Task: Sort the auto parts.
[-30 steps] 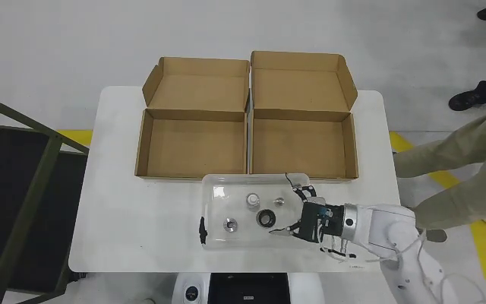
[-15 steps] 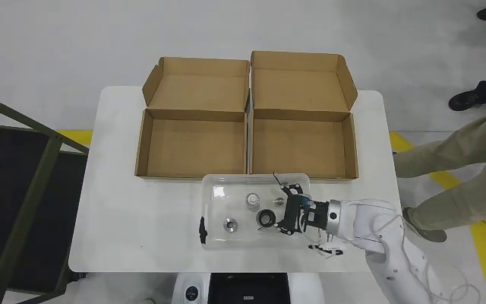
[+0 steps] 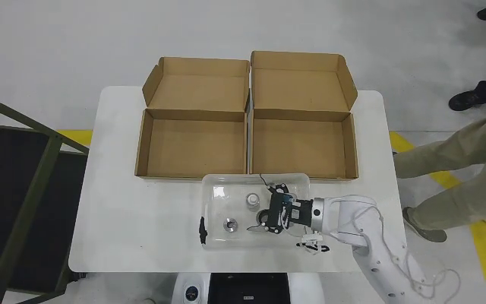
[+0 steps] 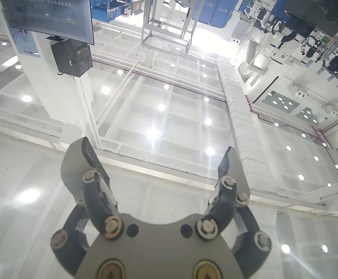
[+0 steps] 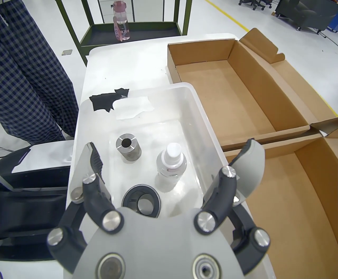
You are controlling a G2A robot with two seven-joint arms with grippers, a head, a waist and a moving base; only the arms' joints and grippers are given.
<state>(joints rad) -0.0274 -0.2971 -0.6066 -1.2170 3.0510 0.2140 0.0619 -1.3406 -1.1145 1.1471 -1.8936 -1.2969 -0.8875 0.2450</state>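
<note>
The right claw [image 5: 171, 146] hangs spread wide over the clear bin [image 5: 203, 111] on the desk [image 3: 114, 197], just above the black ring [image 5: 141, 202], which lies in the bin near the metal cylinder [image 5: 128, 147] and the small white bottle [image 5: 171, 161]. The left claw [image 4: 156, 148] is also spread apart, gripping nothing, pointed at the ceiling [image 4: 184, 105]. Two open cardboard boxes [image 3: 192, 144] sit just behind the bin

We are looking at a large industrial hall, likely a robotics workshop. A smooth grey floor [image 3: 76, 45] carries yellow lane markings [image 3: 80, 137] near the left and right edges of the top view, beside a green metal cart [image 3: 23, 190]. Overhead, a high coffered ceiling [image 4: 184, 111] holds round lamps [image 4: 161, 107] and a hung screen [image 4: 50, 18].
</note>
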